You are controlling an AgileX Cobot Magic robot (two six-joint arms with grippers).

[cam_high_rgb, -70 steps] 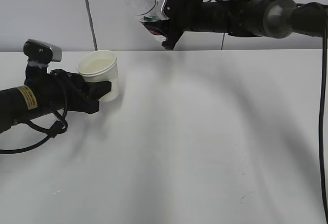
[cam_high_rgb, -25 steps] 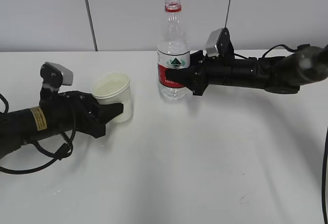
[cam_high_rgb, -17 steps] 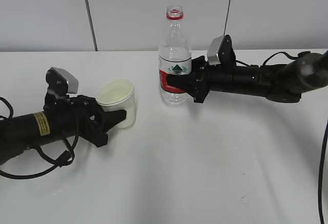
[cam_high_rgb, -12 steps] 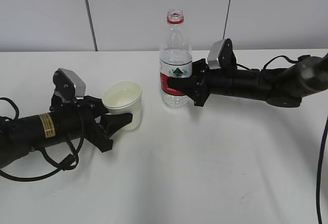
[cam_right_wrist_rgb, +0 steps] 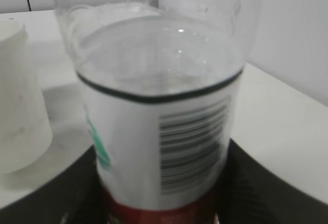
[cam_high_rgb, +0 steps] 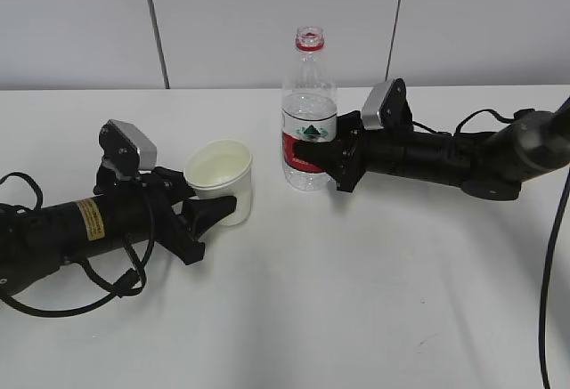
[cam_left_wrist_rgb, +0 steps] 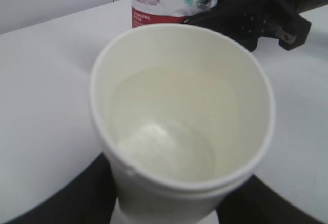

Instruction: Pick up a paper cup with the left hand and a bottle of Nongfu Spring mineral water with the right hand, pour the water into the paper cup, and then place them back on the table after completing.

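Cup (cam_high_rgb: 221, 178): tilted, not yet flat on surface (cam_high_rgb: 356, 300), water-filled, thin-walled, crushable; left claw (cam_high_rgb: 214, 213) grasps its lower wall. Bottle (cam_high_rgb: 308, 113): upright, uncapped, part-full, slick; right claw (cam_high_rgb: 312, 150) grasps its label band.

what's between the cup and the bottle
Nothing: only bare table separates the cup from the bottle, as the exterior view shows.
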